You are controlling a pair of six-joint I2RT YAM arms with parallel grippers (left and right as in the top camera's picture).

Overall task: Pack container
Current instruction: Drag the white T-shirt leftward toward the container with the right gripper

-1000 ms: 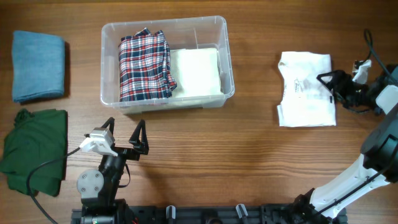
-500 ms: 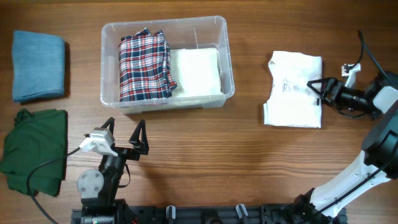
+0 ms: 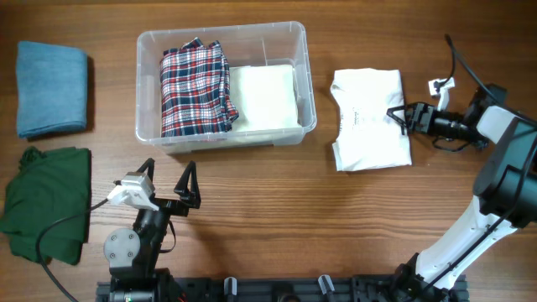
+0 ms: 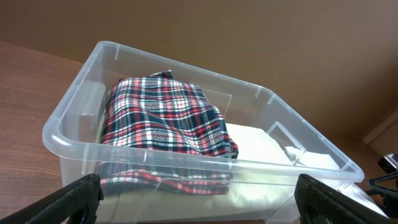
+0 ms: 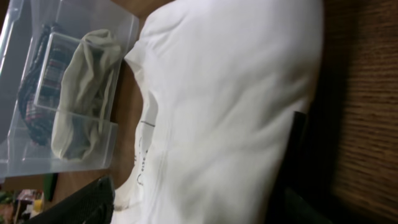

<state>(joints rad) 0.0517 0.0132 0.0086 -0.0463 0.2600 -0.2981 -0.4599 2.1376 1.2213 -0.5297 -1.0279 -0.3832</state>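
Find container (image 3: 222,28) on far left-centre of surface (image 3: 277,201), loaded with plaid shirt (image 3: 195,88) beside cream cloth (image 3: 264,96). Note left claw (image 3: 170,172) spread wide, empty, near container's front wall. Note right claw (image 3: 397,118) open at right edge of white garment (image 3: 365,117), right of container.

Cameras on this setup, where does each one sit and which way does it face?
Overhead: above the table, looking straight down; shows left fingers open, right fingers on the white shirt.
Left wrist: low over the table, facing the container and plaid shirt inside; own fingers at the bottom corners.
Right wrist: low, looking across the white shirt toward the container; own fingers flank the shirt.
Shared: all three show the container.
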